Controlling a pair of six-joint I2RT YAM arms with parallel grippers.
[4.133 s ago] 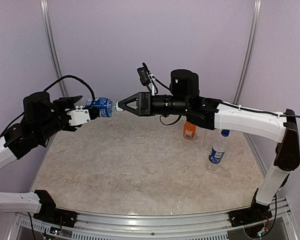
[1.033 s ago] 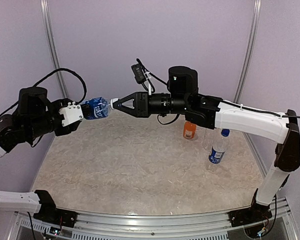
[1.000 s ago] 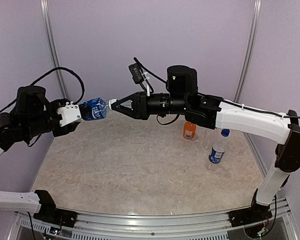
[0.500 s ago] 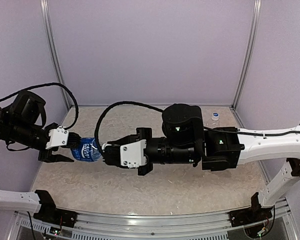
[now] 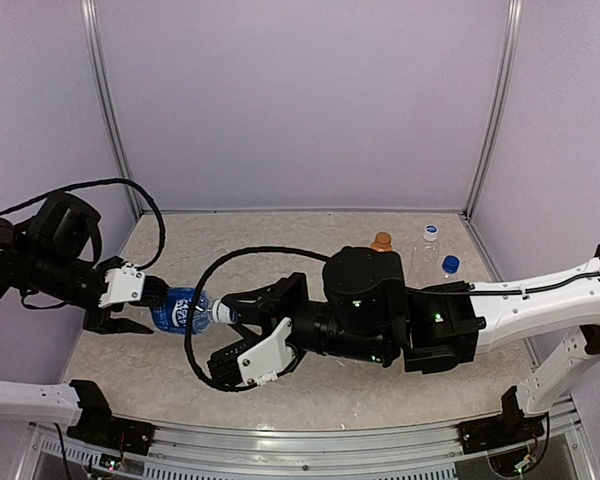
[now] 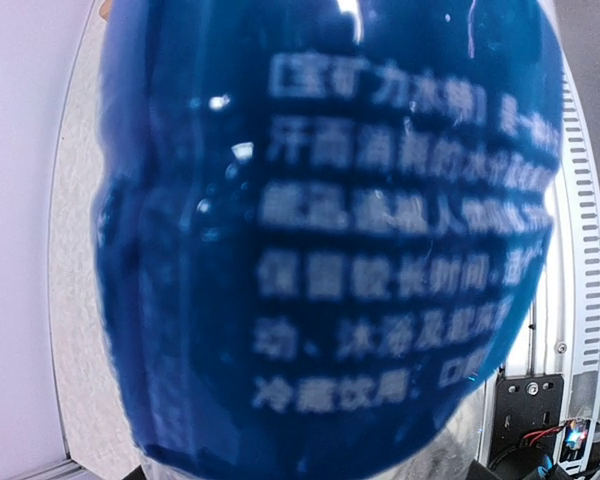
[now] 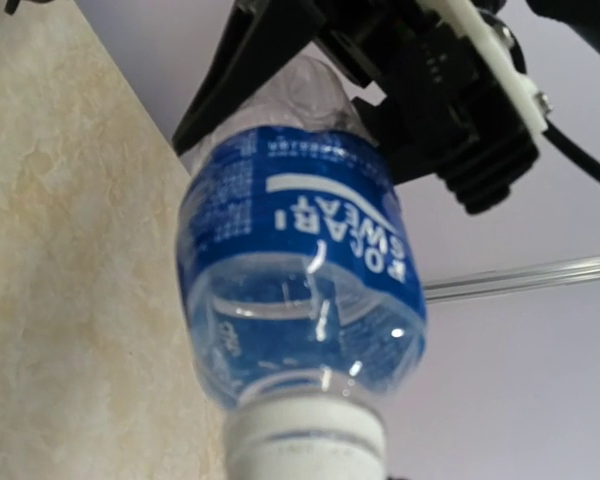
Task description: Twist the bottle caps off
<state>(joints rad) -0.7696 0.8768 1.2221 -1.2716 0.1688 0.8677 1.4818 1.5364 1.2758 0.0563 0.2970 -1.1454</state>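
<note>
Beige tabletop (image 5: 280,240): left gripper (image 5: 157,306) pinches blue-labelled clear plastic bottle (image 5: 180,308), white cap (image 5: 221,314) still on, right gripper (image 5: 223,334) gripping it; three other bottles (image 5: 381,241) apparently capped.

Black-and-white arms (image 5: 540,300), looping black cables (image 5: 100,182)

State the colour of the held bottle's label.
The label is blue with white lettering, clearest in the right wrist view.

My right arm (image 5: 380,320) is hiding all but the tops of three far bottles (image 5: 381,241); the frame edge is cutting the cap (image 7: 305,450) of the held bottle (image 7: 300,280), whose label (image 6: 320,240) is blurring up close
</note>
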